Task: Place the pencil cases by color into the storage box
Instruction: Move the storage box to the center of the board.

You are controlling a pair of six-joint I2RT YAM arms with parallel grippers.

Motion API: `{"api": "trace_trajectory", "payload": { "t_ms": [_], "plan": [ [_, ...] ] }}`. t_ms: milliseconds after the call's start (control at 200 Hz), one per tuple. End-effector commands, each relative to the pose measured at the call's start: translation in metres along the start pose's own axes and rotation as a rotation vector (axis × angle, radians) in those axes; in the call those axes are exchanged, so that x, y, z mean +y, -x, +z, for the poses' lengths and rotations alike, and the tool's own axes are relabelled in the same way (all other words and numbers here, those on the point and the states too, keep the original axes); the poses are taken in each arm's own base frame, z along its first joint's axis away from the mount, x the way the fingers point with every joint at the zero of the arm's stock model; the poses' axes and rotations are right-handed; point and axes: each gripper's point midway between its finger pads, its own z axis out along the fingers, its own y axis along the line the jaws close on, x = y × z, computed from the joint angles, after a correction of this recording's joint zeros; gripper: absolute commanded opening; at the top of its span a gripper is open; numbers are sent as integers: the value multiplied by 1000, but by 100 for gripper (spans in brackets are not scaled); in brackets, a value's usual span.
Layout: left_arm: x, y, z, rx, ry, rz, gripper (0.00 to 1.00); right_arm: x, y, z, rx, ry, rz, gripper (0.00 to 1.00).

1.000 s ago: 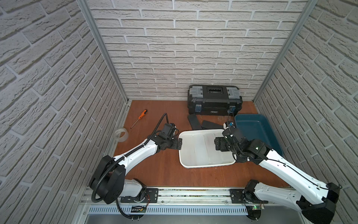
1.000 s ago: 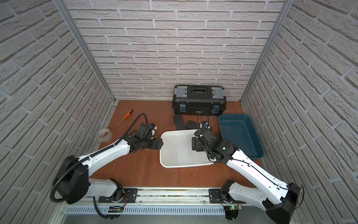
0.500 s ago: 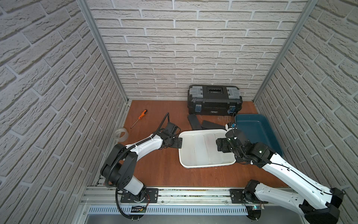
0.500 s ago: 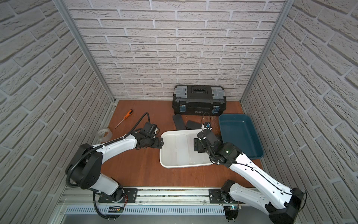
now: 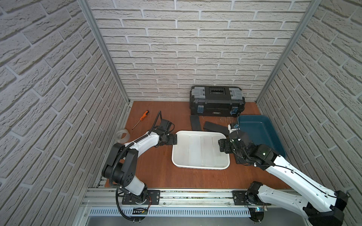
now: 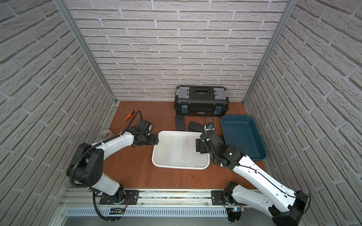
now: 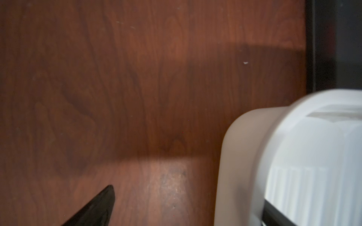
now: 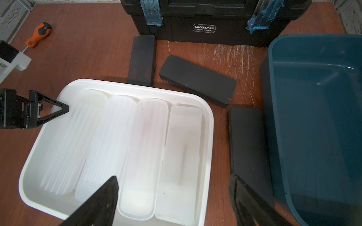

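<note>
Several frosted white pencil cases (image 5: 195, 148) (image 8: 145, 148) lie side by side in the white storage box (image 5: 199, 166) (image 8: 137, 89). Three black pencil cases lie on the table behind and right of it: one (image 8: 142, 62), another (image 8: 197, 81), and a third (image 8: 248, 144) beside the teal box (image 5: 262, 137). My left gripper (image 5: 175, 139) (image 7: 186, 205) is open at the white box's left rim (image 7: 235, 156), one finger outside the wall and one inside. Above the white box's right side my right gripper (image 5: 222, 144) (image 8: 174, 187) hangs open, holding nothing.
A black toolbox (image 5: 217, 102) stands shut against the back wall. An orange-handled screwdriver (image 5: 144, 115) and a clear tape roll (image 5: 122, 135) lie at the left. Loose fine threads (image 8: 235, 56) are strewn in front of the toolbox. Brick walls close in both sides.
The left arm's shoulder and elbow have swung up and inward while its gripper stayed at the white box's left rim. The right arm has barely shifted.
</note>
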Motion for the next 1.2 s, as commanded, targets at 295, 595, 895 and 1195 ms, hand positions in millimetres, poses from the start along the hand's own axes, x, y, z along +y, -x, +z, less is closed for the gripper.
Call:
{"api": "trace_trajectory", "payload": {
  "t_ms": [295,595,895,1195],
  "plan": [
    [94,25,-36,-118,112,-292,98,-1,3,2,-35,8,-21,89],
    [102,40,-67,-208,68,-344,98,6,0,14,5,35,-47,89],
    [39,49,-107,-268,-26,-153,98,22,-24,57,173,158,52,89],
    [1,50,-132,-338,-116,-72,98,43,-45,87,262,237,201,88]
  ]
}}
